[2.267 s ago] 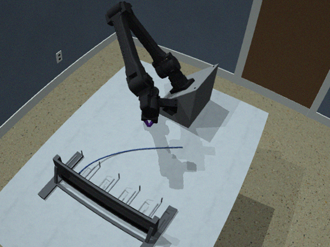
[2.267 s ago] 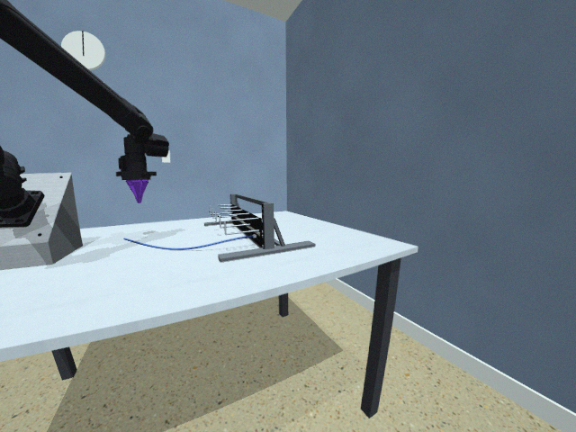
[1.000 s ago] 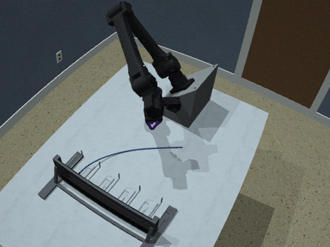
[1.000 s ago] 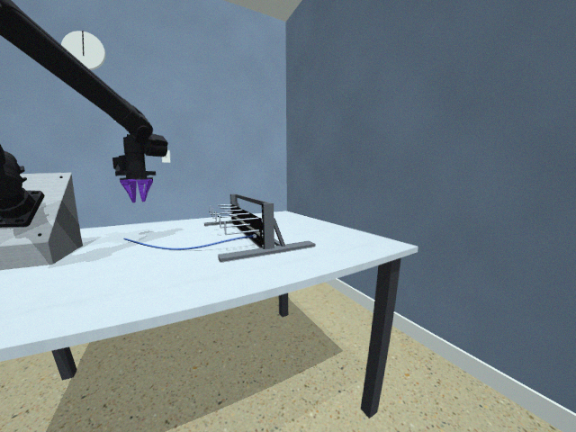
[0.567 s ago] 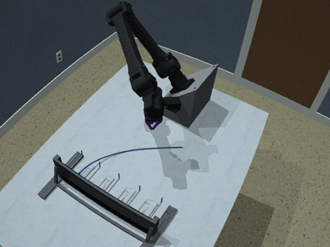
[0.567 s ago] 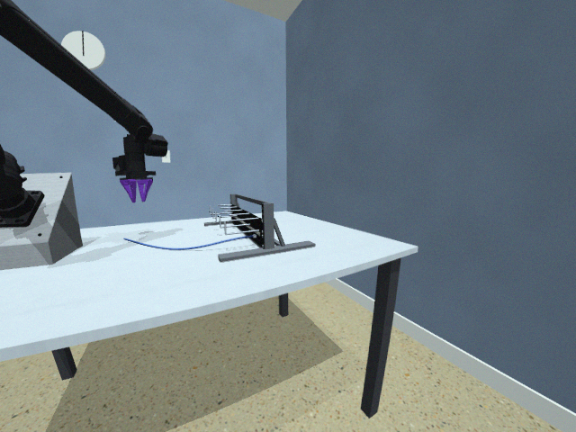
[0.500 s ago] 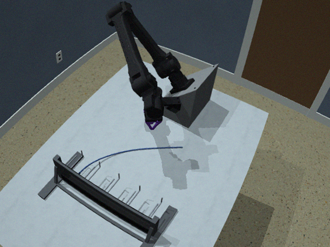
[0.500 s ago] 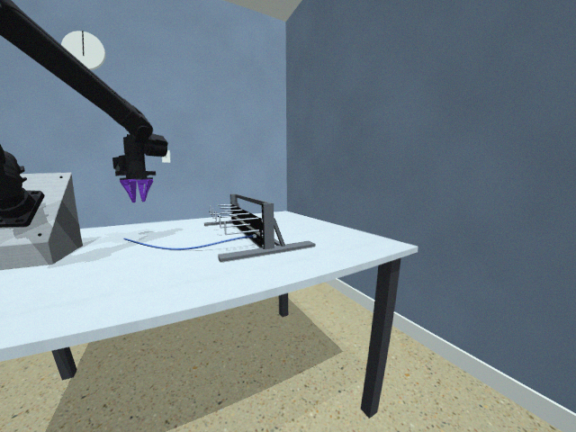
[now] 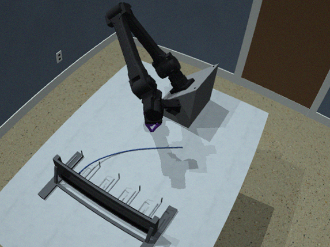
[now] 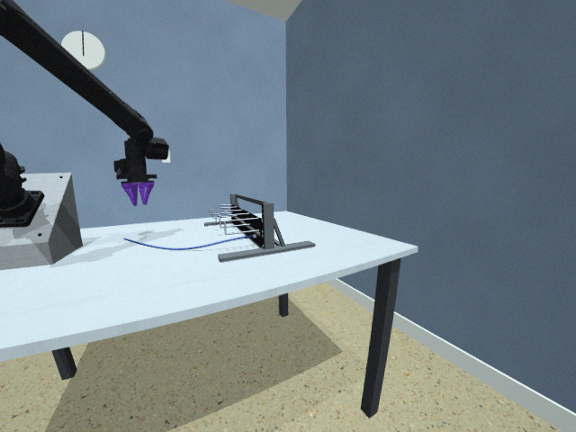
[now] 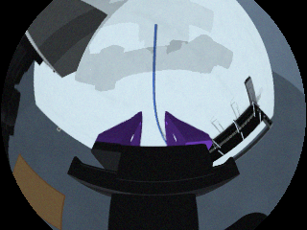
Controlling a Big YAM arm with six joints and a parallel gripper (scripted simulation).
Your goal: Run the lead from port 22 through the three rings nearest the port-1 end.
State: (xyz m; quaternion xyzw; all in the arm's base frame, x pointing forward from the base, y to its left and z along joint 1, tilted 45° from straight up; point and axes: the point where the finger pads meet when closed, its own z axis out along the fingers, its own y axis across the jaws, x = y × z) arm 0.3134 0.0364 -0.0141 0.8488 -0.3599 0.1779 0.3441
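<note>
The rack with the patch panel (image 9: 104, 198) (image 10: 268, 225) stands upright on the table. Its thin rings (image 9: 139, 188) (image 10: 225, 229) stick out from the front toward the arm's side. The number plates cannot be read. The blue lead (image 9: 157, 147) (image 10: 176, 248) (image 11: 153, 72) leaves the panel near its left end in the top view and curves over the table. Its free end lies out in front of the rack, away from the rings near the panel's other end. My gripper (image 9: 151, 130) (image 10: 139, 203) (image 11: 153, 115) points down, partly open and empty, well above the table and the lead.
The arm's grey base block (image 9: 201, 96) (image 10: 65, 232) stands behind the gripper. The rack's long feet (image 9: 47, 188) (image 10: 265, 251) reach out at both ends. The white table's edge (image 10: 185, 317) runs along the near side in the exterior view.
</note>
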